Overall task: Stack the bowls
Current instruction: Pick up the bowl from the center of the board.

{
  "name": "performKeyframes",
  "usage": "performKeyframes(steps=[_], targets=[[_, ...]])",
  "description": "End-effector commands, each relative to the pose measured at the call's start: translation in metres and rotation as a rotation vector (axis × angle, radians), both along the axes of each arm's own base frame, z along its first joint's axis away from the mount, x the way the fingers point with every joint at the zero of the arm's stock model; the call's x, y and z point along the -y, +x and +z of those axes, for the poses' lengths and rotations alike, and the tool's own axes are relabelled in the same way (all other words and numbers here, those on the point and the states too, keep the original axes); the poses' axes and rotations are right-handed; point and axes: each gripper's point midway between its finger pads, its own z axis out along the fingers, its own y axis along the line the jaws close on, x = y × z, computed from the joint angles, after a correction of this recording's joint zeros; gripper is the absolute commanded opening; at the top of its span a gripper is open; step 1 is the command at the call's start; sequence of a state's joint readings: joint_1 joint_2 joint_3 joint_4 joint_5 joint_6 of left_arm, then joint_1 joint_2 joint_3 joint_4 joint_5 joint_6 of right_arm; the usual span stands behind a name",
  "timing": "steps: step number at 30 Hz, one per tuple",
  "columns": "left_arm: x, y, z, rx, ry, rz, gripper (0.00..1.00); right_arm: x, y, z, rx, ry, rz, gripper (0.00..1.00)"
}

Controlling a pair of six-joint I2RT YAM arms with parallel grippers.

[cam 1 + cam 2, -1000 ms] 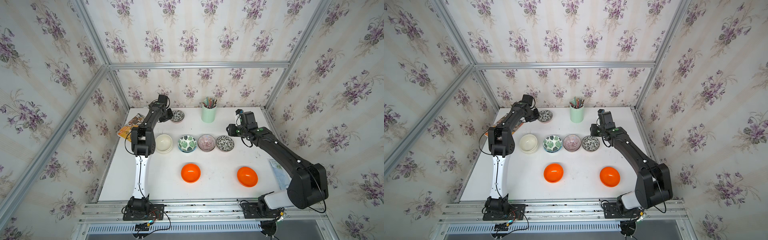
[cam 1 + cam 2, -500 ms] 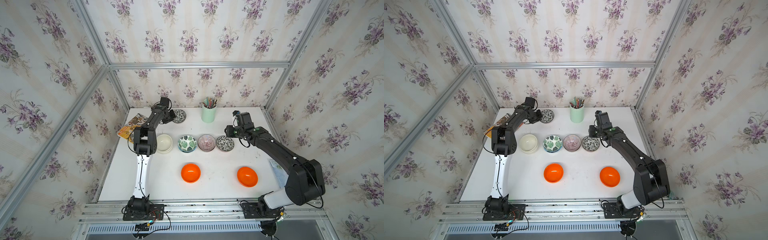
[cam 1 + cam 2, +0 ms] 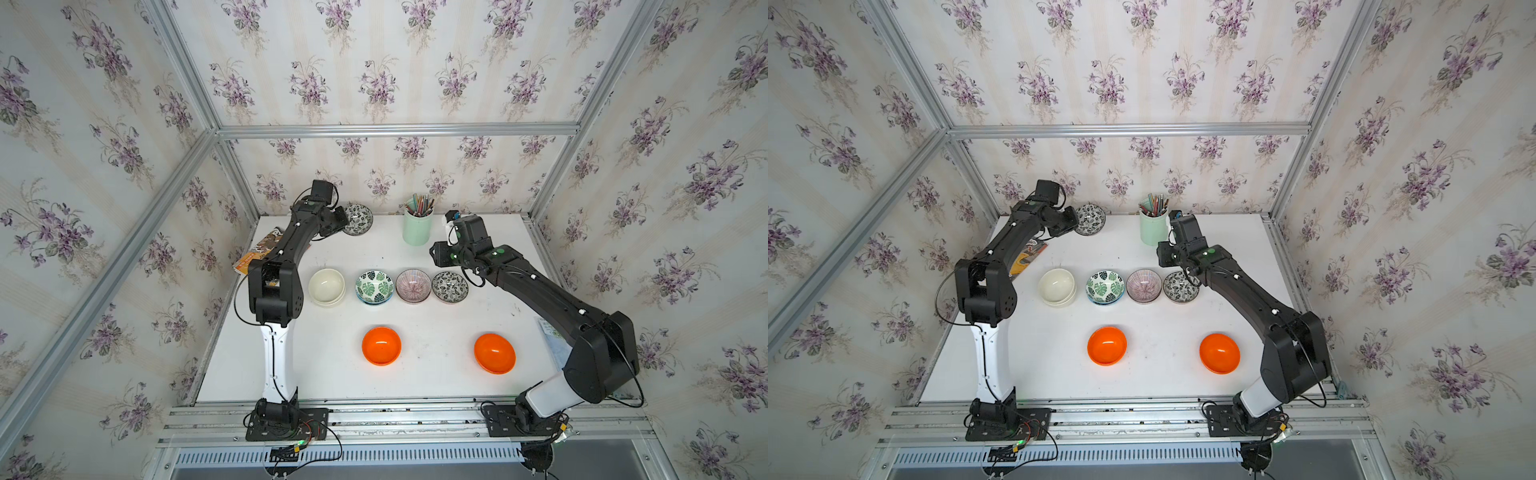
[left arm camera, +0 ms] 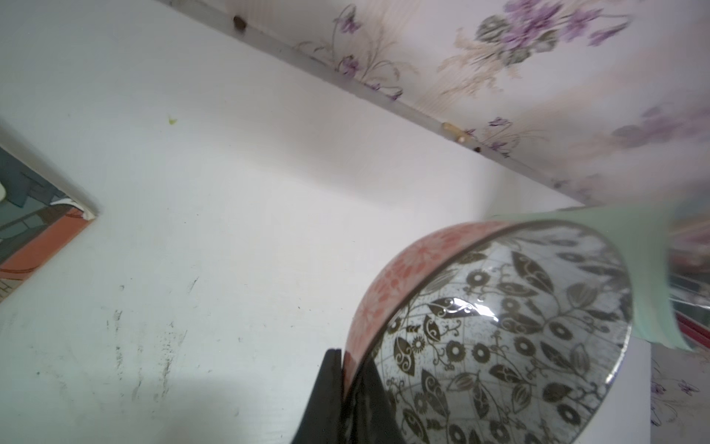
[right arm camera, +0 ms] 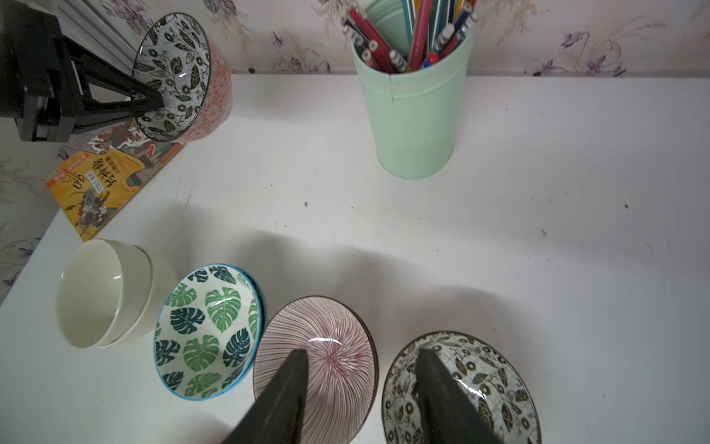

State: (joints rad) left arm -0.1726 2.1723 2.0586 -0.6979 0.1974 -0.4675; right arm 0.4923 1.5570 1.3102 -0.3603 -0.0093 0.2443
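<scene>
since earlier, left gripper [image 4: 351, 361] has clamped the rim of the floral bowl [image 3: 359, 219], upper centre; likely slick, breakable. right gripper [image 5: 363, 353] jaws apart.

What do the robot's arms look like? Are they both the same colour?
Yes, they match. The left arm and right arm are mostly black and chunky, each with a white bottom piece, thin black cables looping beside them, and small green and white dots. The left tool and right tool are black and pointed.
</scene>
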Motion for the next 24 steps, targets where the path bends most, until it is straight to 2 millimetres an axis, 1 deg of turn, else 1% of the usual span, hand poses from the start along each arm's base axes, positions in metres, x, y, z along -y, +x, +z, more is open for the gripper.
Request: performKeyframes(steps=[1,5,6,7,9,13,16,20,24], targets=[[0.019,-0.023,0.016,0.004,0.015,-0.095,0.00,-0.011,0.006,0.026,0.067,0.053,-0.001,0.51],[0.041,-0.062,0.010,-0.041,0.071,-0.166,0.00,-0.024,0.004,0.054,0.126,0.113,0.018,0.53],[0.043,-0.070,0.009,-0.050,0.080,-0.177,0.00,-0.040,-0.005,0.060,0.133,0.128,0.060,0.53],[0.050,-0.079,0.007,-0.060,0.085,-0.195,0.00,-0.046,-0.007,0.063,0.136,0.139,0.075,0.53],[0.061,-0.096,0.005,-0.080,0.091,-0.225,0.00,-0.056,-0.008,0.063,0.128,0.148,0.103,0.54],[0.078,-0.120,0.004,-0.071,0.117,-0.266,0.00,-0.068,-0.008,0.047,0.087,0.139,0.125,0.55],[0.089,-0.136,-0.002,-0.087,0.128,-0.294,0.00,-0.071,-0.007,0.027,0.048,0.124,0.122,0.56],[0.097,-0.149,-0.005,-0.093,0.129,-0.315,0.00,-0.067,-0.006,0.010,0.023,0.089,0.104,0.57],[0.102,-0.155,-0.003,-0.090,0.133,-0.329,0.00,-0.068,-0.007,-0.005,-0.010,0.074,0.112,0.57]])
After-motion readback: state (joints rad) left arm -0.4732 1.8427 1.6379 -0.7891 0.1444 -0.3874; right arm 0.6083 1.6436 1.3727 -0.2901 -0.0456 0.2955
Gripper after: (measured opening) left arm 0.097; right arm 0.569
